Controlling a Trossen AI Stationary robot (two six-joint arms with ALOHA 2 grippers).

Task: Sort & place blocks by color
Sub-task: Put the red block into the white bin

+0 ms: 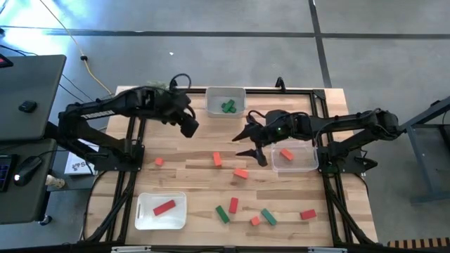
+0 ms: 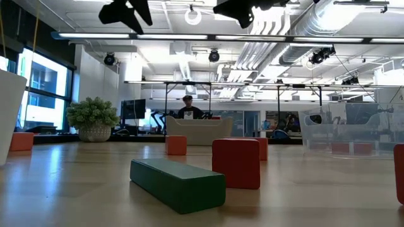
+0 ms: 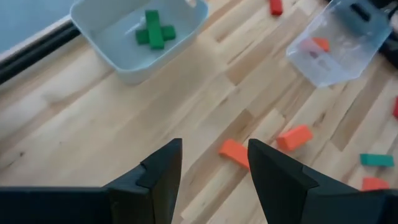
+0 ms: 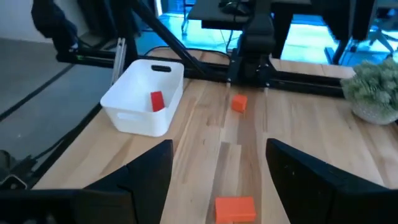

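Red, orange and green blocks lie scattered on the wooden table (image 1: pixel 190 169): orange ones (image 1: pixel 217 159), (image 1: pixel 241 173), (image 1: pixel 159 161), and a red (image 1: pixel 233 204) and a green (image 1: pixel 222 213) nearer the front. Green blocks (image 3: pixel 154 30) lie in the far white tray (image 1: pixel 226 102). One orange block (image 1: pixel 286 154) is in the clear tray (image 1: pixel 294 158), and a red block (image 4: pixel 157 101) in the near-left white tray (image 1: pixel 161 209). My left gripper (image 3: pixel 214 168) hangs open above the table, just left of the green tray. My right gripper (image 4: pixel 217 168) is open too, raised beside the clear tray, over an orange block (image 4: pixel 235 208).
A spiky green plant ball (image 4: pixel 376 93) in a pot stands at the far-left corner. A black frame (image 1: pixel 309 95) rims the table. More blocks lie near the front edge: green (image 1: pixel 268 216), orange (image 1: pixel 255 221), red (image 1: pixel 307 214). Bare wood lies between the trays.
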